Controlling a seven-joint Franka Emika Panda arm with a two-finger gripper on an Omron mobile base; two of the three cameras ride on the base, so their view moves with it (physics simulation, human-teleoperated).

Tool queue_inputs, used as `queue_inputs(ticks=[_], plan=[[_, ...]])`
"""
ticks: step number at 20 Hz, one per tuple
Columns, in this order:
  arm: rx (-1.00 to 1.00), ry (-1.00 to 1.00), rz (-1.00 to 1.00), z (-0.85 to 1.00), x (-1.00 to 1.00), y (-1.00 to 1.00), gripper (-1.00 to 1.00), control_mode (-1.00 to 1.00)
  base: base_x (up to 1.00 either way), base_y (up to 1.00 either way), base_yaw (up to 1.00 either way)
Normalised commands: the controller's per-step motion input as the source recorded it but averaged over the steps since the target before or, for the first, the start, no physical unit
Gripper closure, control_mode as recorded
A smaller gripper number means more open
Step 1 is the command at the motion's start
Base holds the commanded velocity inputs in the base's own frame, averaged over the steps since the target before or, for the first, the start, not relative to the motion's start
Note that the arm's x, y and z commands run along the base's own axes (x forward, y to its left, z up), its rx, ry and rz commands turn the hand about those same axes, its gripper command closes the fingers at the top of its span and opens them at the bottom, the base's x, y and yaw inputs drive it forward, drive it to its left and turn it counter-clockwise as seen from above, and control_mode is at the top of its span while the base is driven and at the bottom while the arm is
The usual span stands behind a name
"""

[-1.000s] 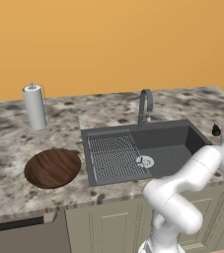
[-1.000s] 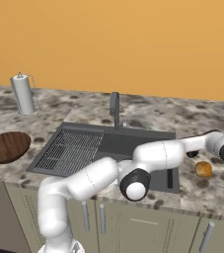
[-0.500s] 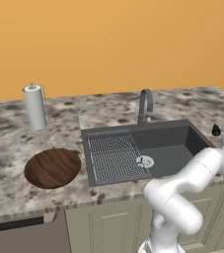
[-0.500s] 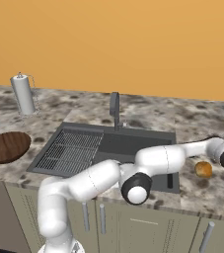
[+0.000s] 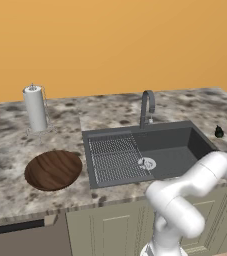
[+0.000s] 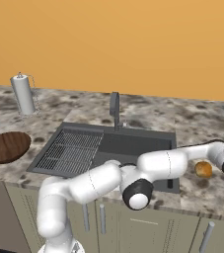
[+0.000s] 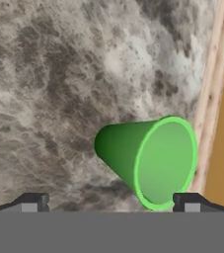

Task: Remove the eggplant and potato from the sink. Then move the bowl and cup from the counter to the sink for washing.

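Note:
A green cup [image 7: 148, 158] stands upright on the speckled counter [image 7: 59, 74], mouth turned toward the hand camera. My gripper [image 7: 111, 205] is open just short of it; the right fingertip [image 7: 190, 202] is close to the cup's rim. The near-black eggplant [image 5: 218, 132] sits on the counter right of the dark grey sink [image 5: 185, 142]. On the counter right of the sink [image 6: 133, 143] rests the orange-tan potato [image 6: 203, 169], beside my wrist. The brown wooden bowl [image 5: 53, 170] rests on the counter left of the sink, also seen as bowl [image 6: 5, 147].
A paper towel roll [image 5: 35, 107] stands at the back left. The curved faucet [image 5: 147, 107] rises behind the basin, and a silver drain [image 5: 146, 163] sits in its floor. The orange wall runs close behind the cup.
My hand has sunk a little lower at the far right, near the potato. The vegetables and bowl have not moved.

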Motion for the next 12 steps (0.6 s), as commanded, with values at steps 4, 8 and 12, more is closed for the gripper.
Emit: queue_inputs(ticks=[4, 8, 12], plan=[[0.12, 0.0, 0.13, 0.33, 0.17, -0.19, -1.0, -1.0, 0.0, 0.0, 0.0], [0.13, 0.01, 0.13, 0.34, 0.15, -0.2, -1.0, -1.0, 0.0, 0.0, 0.0], [0.13, 0.02, 0.12, 0.35, 0.16, -0.2, -1.0, -1.0, 0.0, 0.0, 0.0]])
